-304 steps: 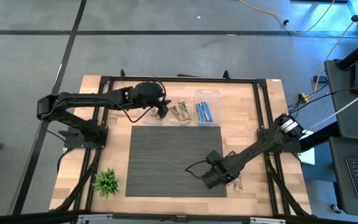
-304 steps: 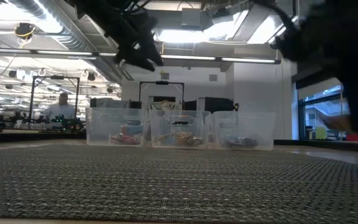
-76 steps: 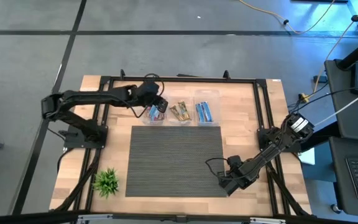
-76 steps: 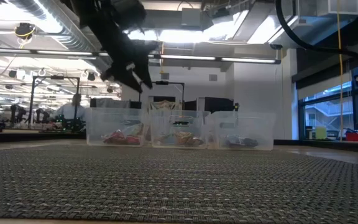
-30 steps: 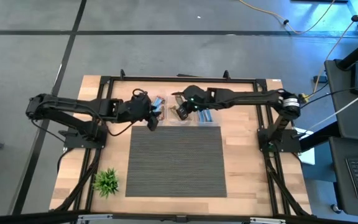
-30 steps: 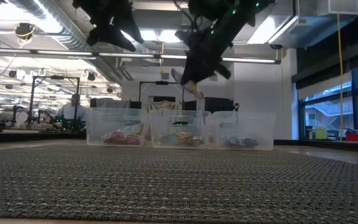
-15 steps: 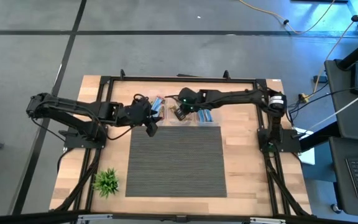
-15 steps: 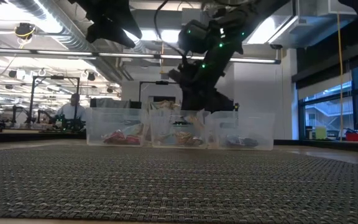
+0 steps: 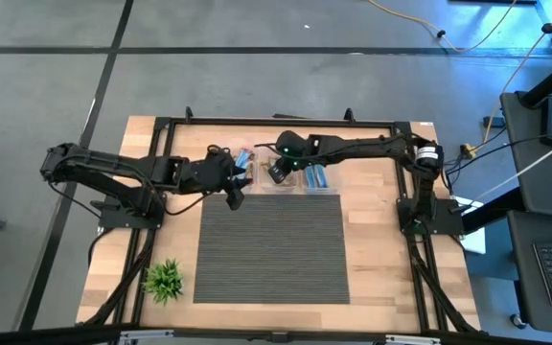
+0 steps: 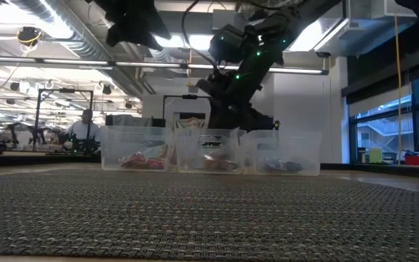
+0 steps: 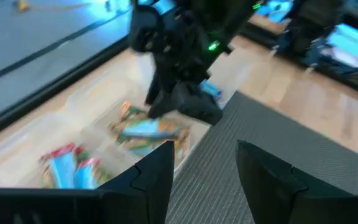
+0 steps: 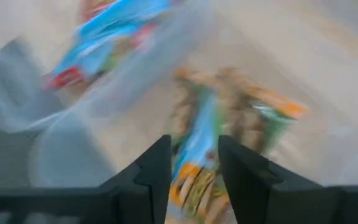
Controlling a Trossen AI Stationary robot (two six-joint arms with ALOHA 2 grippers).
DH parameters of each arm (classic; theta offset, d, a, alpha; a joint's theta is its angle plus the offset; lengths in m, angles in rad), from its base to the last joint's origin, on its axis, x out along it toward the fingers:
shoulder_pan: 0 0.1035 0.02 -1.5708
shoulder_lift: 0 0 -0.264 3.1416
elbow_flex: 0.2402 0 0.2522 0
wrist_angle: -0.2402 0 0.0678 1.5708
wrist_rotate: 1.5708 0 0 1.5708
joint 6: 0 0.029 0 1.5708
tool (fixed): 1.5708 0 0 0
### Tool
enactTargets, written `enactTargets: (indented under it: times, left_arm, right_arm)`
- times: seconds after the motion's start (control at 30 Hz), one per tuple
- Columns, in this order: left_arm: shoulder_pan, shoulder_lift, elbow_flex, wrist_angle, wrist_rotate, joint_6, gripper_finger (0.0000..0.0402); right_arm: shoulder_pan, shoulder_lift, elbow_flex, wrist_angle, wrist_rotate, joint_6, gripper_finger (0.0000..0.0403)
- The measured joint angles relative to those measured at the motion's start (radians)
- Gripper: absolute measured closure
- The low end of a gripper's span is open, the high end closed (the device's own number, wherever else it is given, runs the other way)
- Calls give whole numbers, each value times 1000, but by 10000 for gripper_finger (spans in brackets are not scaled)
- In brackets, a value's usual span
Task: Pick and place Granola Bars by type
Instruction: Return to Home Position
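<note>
Three clear bins stand in a row at the mat's far edge. The left bin (image 9: pixel 241 161) holds red-and-blue granola bars (image 11: pixel 67 168). The middle bin (image 9: pixel 278 174) holds tan-gold bars (image 11: pixel 148 132), and the right bin (image 9: pixel 317 175) holds blue bars. My right gripper (image 9: pixel 276 173) (image 12: pixel 194 167) is just above the middle bin, open by about a bar's width, with a multicoloured bar (image 12: pixel 194 155) showing between its fingers. My left gripper (image 9: pixel 234 195) (image 11: pixel 204 174) is open and empty, raised beside the left bin at the mat's far left corner. My right gripper comes from above toward the middle bin. A bar lies in line with the gap between its fingers (image 12: pixel 154 177). The view is blurred, and I cannot tell whether the fingers touch it.
The dark woven mat (image 9: pixel 271 249) covers the table's middle and near part. A small green plant (image 9: pixel 164 279) stands at the near left corner. A black frame rail (image 9: pixel 276 122) runs round the table. In the low view a person (image 10: pixel 86 129) is far behind the bins.
My right gripper, carrying a tan bar that hung below its fingers, has come from the mat's near right corner to just above the middle bin. The bar no longer hangs in the air.
</note>
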Motion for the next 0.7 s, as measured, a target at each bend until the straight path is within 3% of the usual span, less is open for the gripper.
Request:
enactTargets:
  times: [0.17,0.37,0.53,0.7]
  left_arm:
    - [20,-13,-9,114,105,128,239]
    - [46,-139,-173,329,149,160,239]
    - [28,-338,-350,446,155,157,236]
    - [15,-521,-519,564,255,195,236]
  right_arm:
    - [20,-65,0,-18,-75,-67,270]
    - [129,-238,-33,-106,-59,-239,271]
    - [239,-475,-244,47,-16,-292,271]
    - [328,-751,-502,190,-52,-254,271]
